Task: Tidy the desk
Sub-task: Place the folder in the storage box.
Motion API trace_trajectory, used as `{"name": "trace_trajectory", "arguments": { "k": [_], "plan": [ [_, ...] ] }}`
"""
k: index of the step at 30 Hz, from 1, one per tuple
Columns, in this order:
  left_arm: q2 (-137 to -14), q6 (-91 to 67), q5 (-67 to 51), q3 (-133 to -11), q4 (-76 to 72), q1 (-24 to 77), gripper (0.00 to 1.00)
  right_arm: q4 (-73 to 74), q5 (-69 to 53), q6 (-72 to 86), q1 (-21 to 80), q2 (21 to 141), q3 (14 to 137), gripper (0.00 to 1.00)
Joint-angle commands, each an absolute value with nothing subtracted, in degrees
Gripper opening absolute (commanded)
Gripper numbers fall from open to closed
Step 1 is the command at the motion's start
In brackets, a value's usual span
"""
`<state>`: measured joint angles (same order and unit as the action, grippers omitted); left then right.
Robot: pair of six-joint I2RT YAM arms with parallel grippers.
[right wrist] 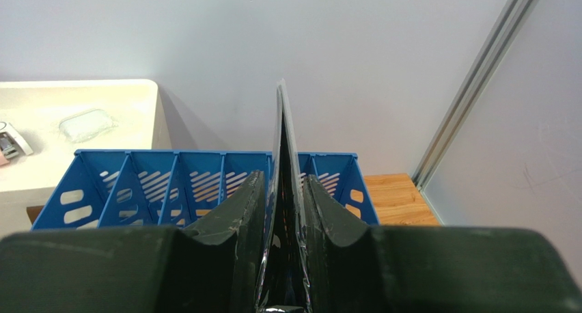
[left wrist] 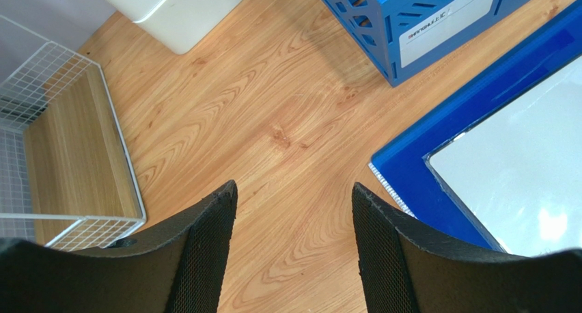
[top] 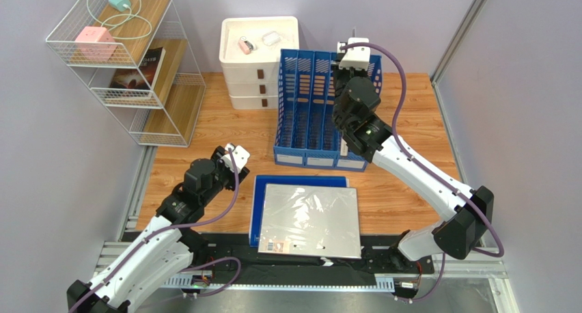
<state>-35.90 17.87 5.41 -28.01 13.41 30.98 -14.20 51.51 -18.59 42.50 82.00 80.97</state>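
Top external view: lilac walls surround the wood bench, long axis left-right. Over the blue file rack, right end effector clamps a thin folder; left end effector spread apart.

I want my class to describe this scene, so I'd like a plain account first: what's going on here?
The right gripper is shut on a thin flat item in shiny wrap. It holds the item upright on edge by the right end of the blue file rack, probably to slot it in. The left gripper is open and empty, hovering over the desk. Beside it is a blue folder with a grey wrapped sheet lying on top.
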Motion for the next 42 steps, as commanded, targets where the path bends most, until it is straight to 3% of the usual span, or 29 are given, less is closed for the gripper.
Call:
{"name": "trace_trajectory", "arguments": {
  "k": [1, 2, 3, 4, 5, 7, 10, 14, 21, 34, 39, 40, 41, 42],
  "plan": [
    [-35.42, 17.75, 4.48, -27.69, 11.16, 30.59, 0.68, -20.93, 53.17, -18.55, 41.22, 82.09, 82.97, 0.00],
    [-35.33, 17.67, 4.40, -27.69, 11.25, 30.59, 0.68, -18.31, 53.78, -16.46, 41.22, 82.44, 83.32, 0.01],
    [-35.25, 17.75, 4.22, -27.69, 11.34, 30.59, 0.68, -16.19, 53.96, -15.30, 41.13, 83.14, 84.45, 0.08],
    [-35.07, 17.75, 4.13, -27.69, 11.34, 30.59, 0.68, -14.34, 54.75, -14.42, 41.22, 83.49, 85.07, 0.39],
    [-35.07, 17.75, 4.22, -27.69, 11.34, 30.59, 0.68, -11.80, 55.28, -12.50, 41.05, 83.67, 85.25, 0.46],
    [-34.89, 17.75, 4.22, -27.77, 11.43, 30.59, 0.68, -8.63, 54.58, -9.51, 40.70, 83.59, 85.52, 0.45],
    [-34.37, 17.84, 4.31, -27.69, 11.51, 30.59, 0.68, 1.53, 53.35, -1.34, 39.20, 83.15, 86.39, 0.69],
    [-33.66, 17.84, 4.22, -27.51, 11.78, 30.59, 0.68, 12.28, 50.11, 8.86, 36.65, 83.05, 88.94, 0.78],
    [-32.96, 18.02, 4.31, -27.51, 11.95, 30.59, 0.68, 23.28, 48.78, 13.97, 36.03, 86.74, 94.47, 0.66],
    [-33.13, 18.19, 3.96, -27.42, 11.60, 30.59, 0.68, 30.76, 50.54, 18.46, 40.51, 80.25, 89.57, 0.70],
    [-32.87, 18.19, 3.87, -27.51, 11.78, 30.59, 0.68, 30.06, 51.50, 17.67, 40.52, 80.50, 87.98, 0.55],
    [-32.78, 18.19, 3.87, -27.42, 11.86, 30.59, 0.68, 29.97, 51.33, 17.32, 40.52, 81.55, 88.24, 0.50],
    [-32.78, 18.19, 3.95, -27.42, 11.87, 30.59, 0.68, 30.06, 51.42, 16.97, 40.52, 82.17, 88.94, 0.37],
    [-32.78, 18.19, 4.04, -27.42, 11.95, 30.59, 0.68, 30.84, 51.94, 16.61, 40.43, 82.96, 89.73, 0.33]
  ]
}}
